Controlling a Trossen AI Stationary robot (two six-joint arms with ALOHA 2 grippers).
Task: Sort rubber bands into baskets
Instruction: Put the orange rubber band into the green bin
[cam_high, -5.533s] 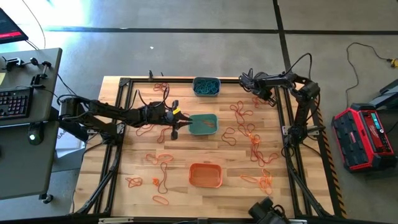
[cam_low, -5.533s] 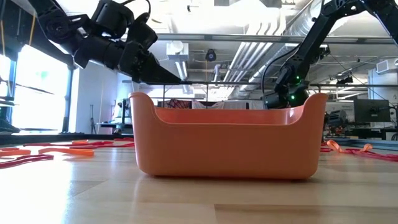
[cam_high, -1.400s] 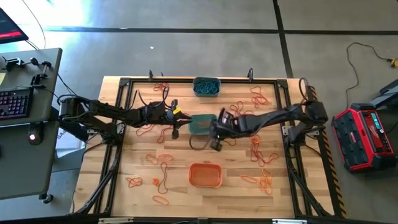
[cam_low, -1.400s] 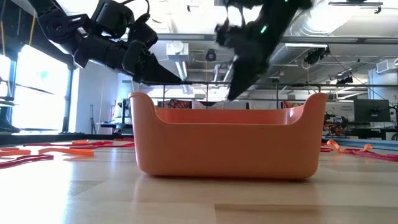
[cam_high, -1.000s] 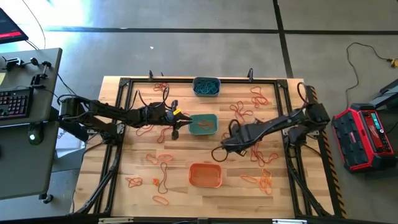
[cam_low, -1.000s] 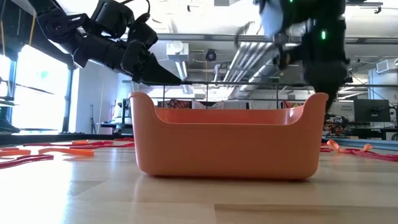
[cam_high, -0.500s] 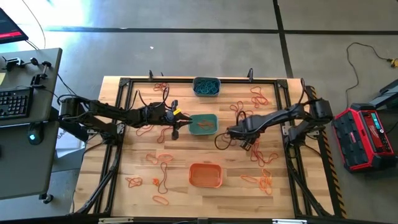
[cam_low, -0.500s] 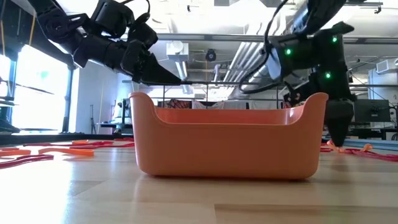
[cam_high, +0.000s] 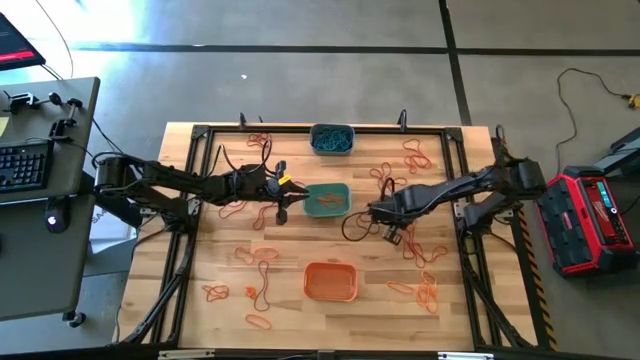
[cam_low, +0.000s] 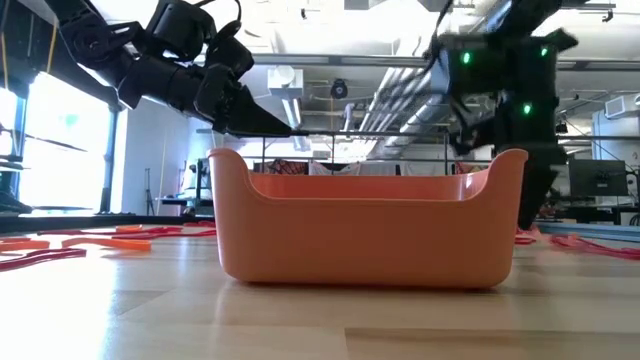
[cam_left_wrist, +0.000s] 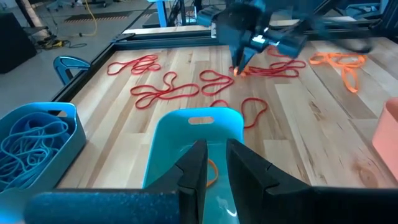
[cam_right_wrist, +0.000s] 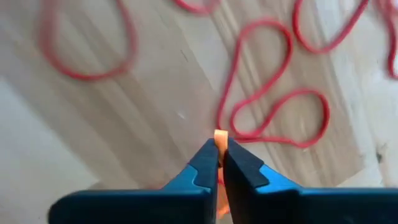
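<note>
Right pincer (cam_right_wrist: 218, 163) now clamping orange band (cam_right_wrist: 219, 138), teal basket (cam_high: 327, 200) holding more than one band.

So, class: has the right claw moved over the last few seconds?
Yes. The right claw swung from the table's far right corner in toward the teal basket, now pinching an orange band.

Red rubber bands (cam_right_wrist: 261, 99) sprawl across the bare wood just ahead of the right gripper (cam_right_wrist: 217, 163), its jaws pinched on an orange band (cam_right_wrist: 219, 138), while the teal-green basket (cam_high: 326, 199) and left gripper (cam_high: 290, 199) stand beyond
</note>
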